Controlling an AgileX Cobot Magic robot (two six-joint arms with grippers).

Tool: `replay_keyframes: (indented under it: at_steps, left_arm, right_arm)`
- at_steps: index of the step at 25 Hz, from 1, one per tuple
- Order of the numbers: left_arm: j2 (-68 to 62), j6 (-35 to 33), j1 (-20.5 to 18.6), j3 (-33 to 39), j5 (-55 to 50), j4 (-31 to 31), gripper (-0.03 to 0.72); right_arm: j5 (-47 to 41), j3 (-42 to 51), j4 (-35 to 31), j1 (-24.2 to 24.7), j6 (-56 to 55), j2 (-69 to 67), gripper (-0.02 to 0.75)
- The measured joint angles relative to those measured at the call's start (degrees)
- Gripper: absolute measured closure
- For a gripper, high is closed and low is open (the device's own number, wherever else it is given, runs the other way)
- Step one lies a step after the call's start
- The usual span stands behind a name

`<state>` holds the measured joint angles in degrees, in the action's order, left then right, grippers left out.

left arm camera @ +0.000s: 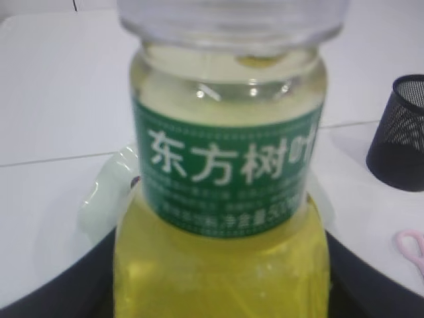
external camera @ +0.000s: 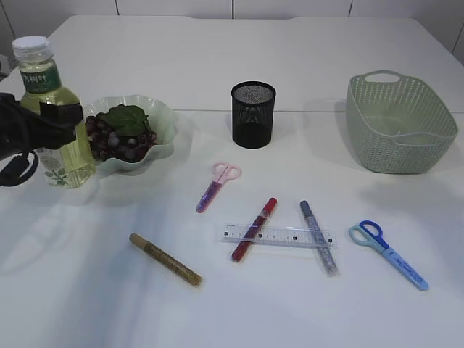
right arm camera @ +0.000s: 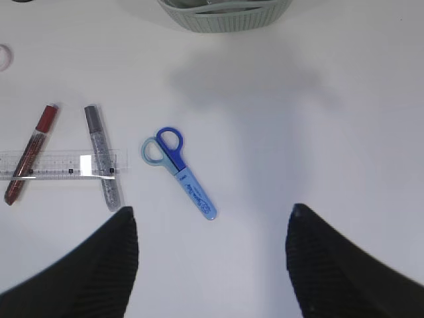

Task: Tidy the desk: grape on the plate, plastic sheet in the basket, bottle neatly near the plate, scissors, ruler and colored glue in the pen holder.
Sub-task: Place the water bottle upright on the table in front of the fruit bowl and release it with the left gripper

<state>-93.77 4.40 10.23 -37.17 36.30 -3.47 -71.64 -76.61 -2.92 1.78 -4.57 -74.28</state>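
Note:
My left gripper is shut on the yellow bottle, holding it upright just left of the pale green plate, which holds the grapes. The bottle fills the left wrist view. Pink scissors, a red glue pen, a clear ruler, a silver glue pen, a gold glue pen and blue scissors lie on the table. My right gripper is open and empty above the table, near the blue scissors. No plastic sheet shows.
The black mesh pen holder stands at the centre back. The green basket stands at the back right. The ruler lies across the red glue pen and the silver glue pen.

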Motion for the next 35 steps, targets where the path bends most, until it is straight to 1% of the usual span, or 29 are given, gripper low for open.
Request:
replay_keyframes:
  at_steps: [9,17,21,26,35]
  left_arm:
    - [-4.8,-0.3,-0.1,0.0,5.1,0.7,0.253]
    - [-5.1,-0.5,-0.1,0.1,8.5,0.9,0.253]
    - [-5.1,-0.5,-0.1,3.2,11.8,1.2,0.253]
    - [-5.1,-0.6,-0.1,9.3,21.8,3.9,0.253]
    - [-8.9,-0.6,-0.1,10.0,24.8,4.4,0.253]
  right_arm:
    - [0.0,0.0,0.0,0.0,0.0,0.0,0.195]
    - [0.0,0.0,1.4,0.0,0.0,0.0,0.195]
    - [0.0,0.0,1.6,0.0,0.0,0.0,0.195]
    - [0.0,0.0,1.7,0.0,0.0,0.0,0.195]
    - [0.1,0.0,1.8,0.0,0.0,0.0,0.196]
